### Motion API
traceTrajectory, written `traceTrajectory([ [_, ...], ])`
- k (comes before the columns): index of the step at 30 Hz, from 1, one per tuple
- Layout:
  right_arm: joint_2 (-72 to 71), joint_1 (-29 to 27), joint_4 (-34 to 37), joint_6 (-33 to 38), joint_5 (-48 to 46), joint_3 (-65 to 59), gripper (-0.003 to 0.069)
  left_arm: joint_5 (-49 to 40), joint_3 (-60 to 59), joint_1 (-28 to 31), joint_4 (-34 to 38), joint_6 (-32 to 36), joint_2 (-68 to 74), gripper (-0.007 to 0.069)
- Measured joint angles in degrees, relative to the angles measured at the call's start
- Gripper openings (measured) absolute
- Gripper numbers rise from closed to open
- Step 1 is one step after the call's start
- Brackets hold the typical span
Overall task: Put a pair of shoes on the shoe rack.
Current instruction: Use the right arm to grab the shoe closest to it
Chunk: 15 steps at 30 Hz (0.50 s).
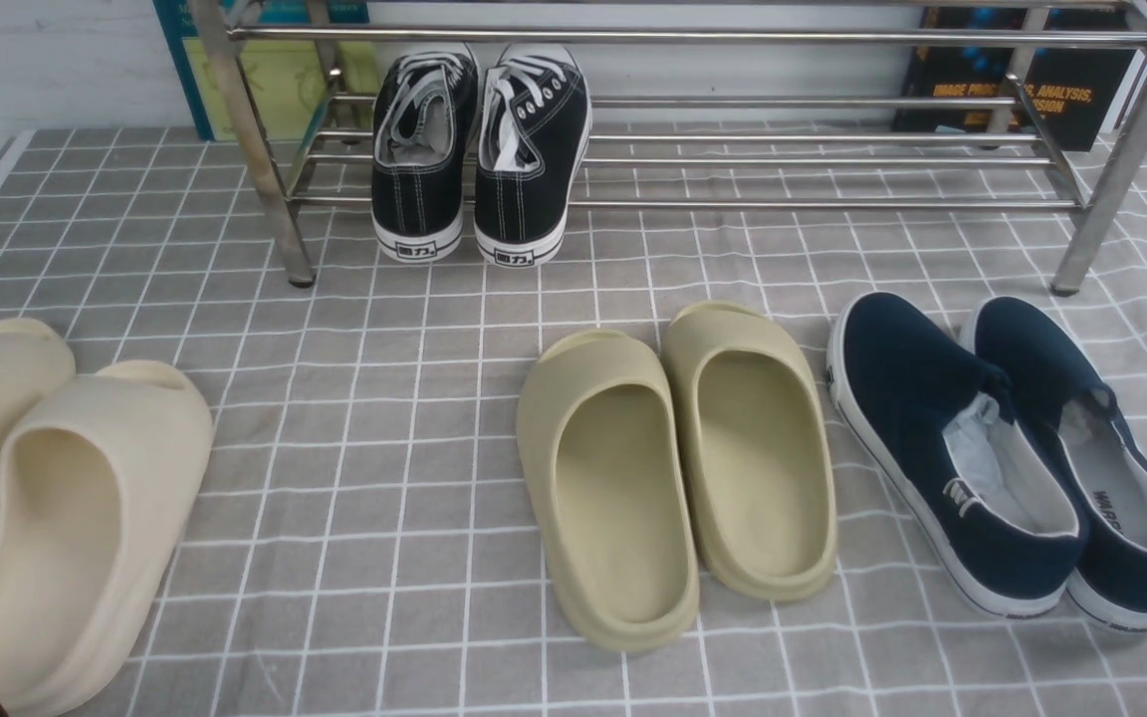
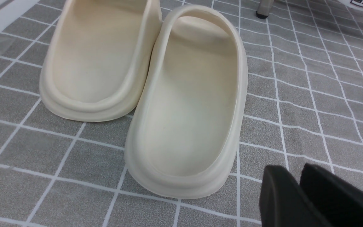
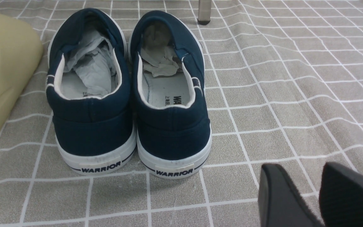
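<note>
Hanging part-open, empty, by the navy shoes (image 3: 169, 132) before the shoe rack (image 1: 733, 204), my right gripper (image 3: 304, 176) is facing light, soft canvas; I'm favouring the likely stiffer heels. My left gripper (image 2: 295, 176) is empty, by the cream slides; how far open it is, I cannot tell.

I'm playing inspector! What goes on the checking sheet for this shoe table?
Surface: grey tablecloth with white grid lines, slightly wrinkled.
Job's things: navy-blue canvas slip-on sneakers with white soles, side by side on the cloth, not yet on the rack, crumpled paper inside; shiny silver metal-tube shoe rack at the back.
Clutter: black lace-up sneakers with white laces on the rack's lower bars; olive foam slides and cream foam slides on the cloth.
Grippers: left end effector near the cream slides, empty, how far open can't be told; right end effector open, empty, behind the navy heels.
Cables: nothing seen.
Surroundings: white wall; dark book with orange lettering behind the rack.
</note>
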<state>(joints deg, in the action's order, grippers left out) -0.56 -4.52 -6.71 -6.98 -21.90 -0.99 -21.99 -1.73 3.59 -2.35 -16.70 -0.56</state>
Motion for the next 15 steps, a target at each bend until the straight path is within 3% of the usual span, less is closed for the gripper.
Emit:
traceTrajectory([
  [15,0.00,0.00,0.51,0.00,0.00,0.00,0.0239,0.00,0.00,0.00,0.00,0.00,0.00,0.0113],
])
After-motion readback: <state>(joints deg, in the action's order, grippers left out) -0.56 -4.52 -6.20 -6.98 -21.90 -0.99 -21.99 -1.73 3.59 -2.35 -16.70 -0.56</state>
